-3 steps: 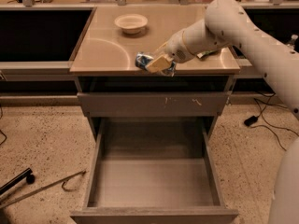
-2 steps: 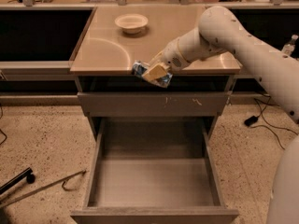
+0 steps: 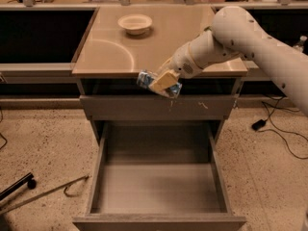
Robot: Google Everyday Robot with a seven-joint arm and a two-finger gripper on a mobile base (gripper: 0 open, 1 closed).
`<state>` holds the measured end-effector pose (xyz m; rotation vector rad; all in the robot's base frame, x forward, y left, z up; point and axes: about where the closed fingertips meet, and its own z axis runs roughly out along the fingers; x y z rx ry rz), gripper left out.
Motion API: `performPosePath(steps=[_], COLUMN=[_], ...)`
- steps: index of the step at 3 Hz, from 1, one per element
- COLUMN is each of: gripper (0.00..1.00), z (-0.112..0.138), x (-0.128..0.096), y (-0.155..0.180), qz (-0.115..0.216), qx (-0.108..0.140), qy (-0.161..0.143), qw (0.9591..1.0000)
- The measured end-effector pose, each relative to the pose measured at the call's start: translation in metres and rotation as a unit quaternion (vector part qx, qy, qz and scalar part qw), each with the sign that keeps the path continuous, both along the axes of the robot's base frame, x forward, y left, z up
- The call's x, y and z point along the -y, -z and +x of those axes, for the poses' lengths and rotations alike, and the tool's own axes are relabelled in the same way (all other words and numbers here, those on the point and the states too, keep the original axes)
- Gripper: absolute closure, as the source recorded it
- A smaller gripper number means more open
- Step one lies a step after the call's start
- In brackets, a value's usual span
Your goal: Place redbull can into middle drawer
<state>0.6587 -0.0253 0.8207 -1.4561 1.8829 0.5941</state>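
Observation:
My gripper (image 3: pixel 162 82) is shut on the redbull can (image 3: pixel 146 79), a slim blue and silver can held lying sideways. It hangs just past the front edge of the counter top, in front of the dark gap above the shut grey drawer front (image 3: pixel 154 107). The middle drawer (image 3: pixel 156 177) is pulled fully out below, a wide grey-brown box with an empty flat floor. The can is above the drawer's back part, well clear of it.
A round cream bowl (image 3: pixel 134 23) sits at the back of the tan counter top (image 3: pixel 110 52). My white arm (image 3: pixel 250 37) reaches in from the right. A black cable (image 3: pixel 276 124) lies on the speckled floor at right, a thin rod (image 3: pixel 43 194) at left.
My gripper has carried the can forward and down, from over the counter's front part to just past its front edge, above the open drawer.

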Motion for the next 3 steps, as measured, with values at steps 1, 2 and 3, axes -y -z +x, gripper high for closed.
performPosePath(steps=[1,2,3], gripper=[1.0,1.0,1.0], z=[-0.065,-0.109,-0.106], x=[0.011,0.04,0.058], y=[0.006,0.082,0.15], qz=[0.009,-0.033,-0.061], qx=[-0.05,-0.091,-0.093], qy=[-0.036,-0.033,-0.002], qw=[0.9981,0.9948,0.9938])
